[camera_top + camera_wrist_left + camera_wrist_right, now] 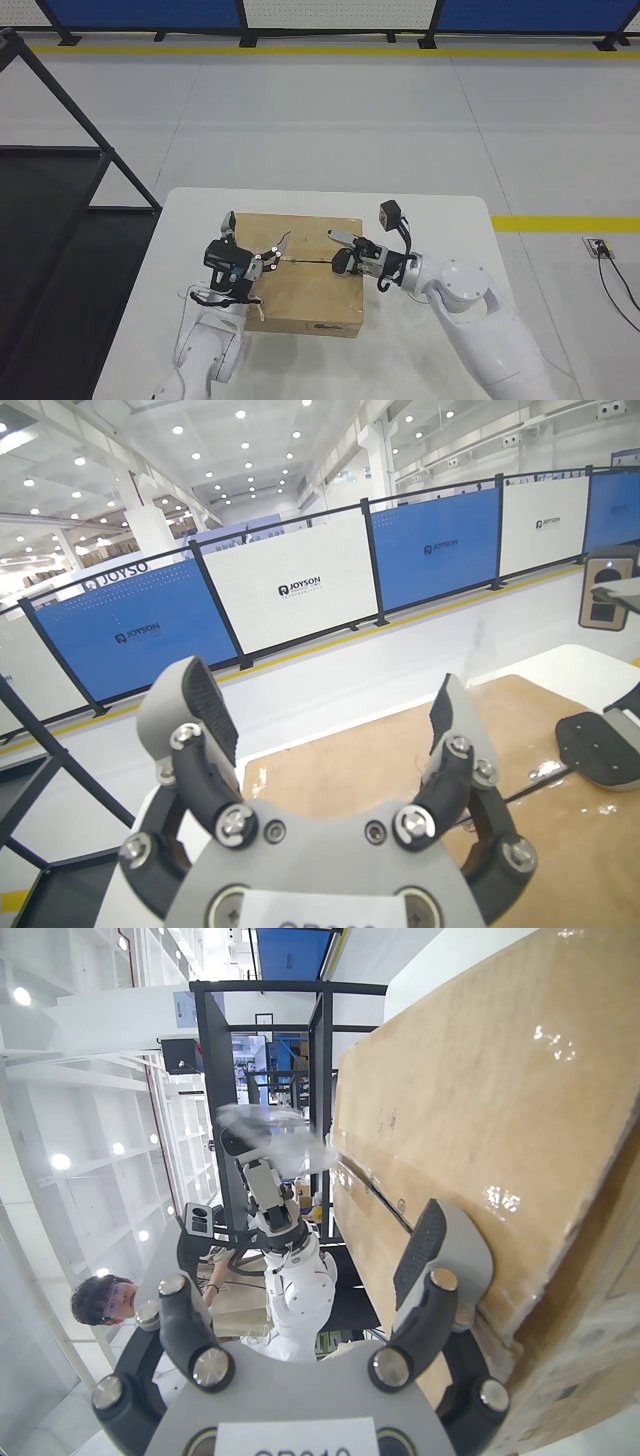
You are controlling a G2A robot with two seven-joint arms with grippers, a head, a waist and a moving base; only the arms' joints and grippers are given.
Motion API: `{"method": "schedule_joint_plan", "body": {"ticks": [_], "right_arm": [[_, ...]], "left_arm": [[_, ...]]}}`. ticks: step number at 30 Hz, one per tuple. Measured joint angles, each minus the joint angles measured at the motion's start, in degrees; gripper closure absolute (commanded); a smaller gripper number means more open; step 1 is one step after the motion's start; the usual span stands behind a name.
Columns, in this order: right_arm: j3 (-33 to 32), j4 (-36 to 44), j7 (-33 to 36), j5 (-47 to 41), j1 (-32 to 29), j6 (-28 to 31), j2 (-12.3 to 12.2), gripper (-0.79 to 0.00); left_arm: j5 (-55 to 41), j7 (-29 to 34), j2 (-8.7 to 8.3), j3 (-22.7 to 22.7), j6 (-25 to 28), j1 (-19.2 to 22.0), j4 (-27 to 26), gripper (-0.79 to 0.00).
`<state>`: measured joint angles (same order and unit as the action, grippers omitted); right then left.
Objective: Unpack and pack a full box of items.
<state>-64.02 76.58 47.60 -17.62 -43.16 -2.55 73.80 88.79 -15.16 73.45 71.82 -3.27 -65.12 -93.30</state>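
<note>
The left gripper (256, 233) hangs over the closed box (300, 290), fingers spread wide. The right gripper (339, 250), likewise spread, has one finger beside the top seam.

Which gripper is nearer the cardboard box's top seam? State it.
Right. The right gripper has one finger lying on the cardboard box at the seam; the left gripper hovers open above the box's other end.

bright, even light falls from rows of round ceiling lamps (245, 445). white glare patches shine on the cardboard box (500, 1198) along its taped centre seam. a faint, soft shadow edges the box on the white table (420, 340). both wrist views bow straight lines near their borders, as on the fence panels (290, 600).
</note>
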Motion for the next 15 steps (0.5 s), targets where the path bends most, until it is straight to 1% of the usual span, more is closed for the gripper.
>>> {"method": "schedule_joint_plan", "body": {"ticks": [5, 10, 15], "right_arm": [[-0.43, -0.02, -0.18, -0.10, -0.16, 0.25, -0.11, -0.785], [-0.69, 0.17, -0.07, -0.10, -0.39, 0.29, -0.23, -0.785], [-0.81, 0.16, 0.60, -0.12, -0.35, 0.53, -0.33, -0.785]], "left_arm": [[0.57, -0.04, 0.22, -0.71, 0.39, 0.16, 0.35, -0.785], [0.54, -0.66, 0.41, -0.98, 0.45, -0.23, -0.42, -0.785], [-2.67, -1.43, 0.46, 1.25, 0.05, -1.08, -3.03, -0.785]]}}
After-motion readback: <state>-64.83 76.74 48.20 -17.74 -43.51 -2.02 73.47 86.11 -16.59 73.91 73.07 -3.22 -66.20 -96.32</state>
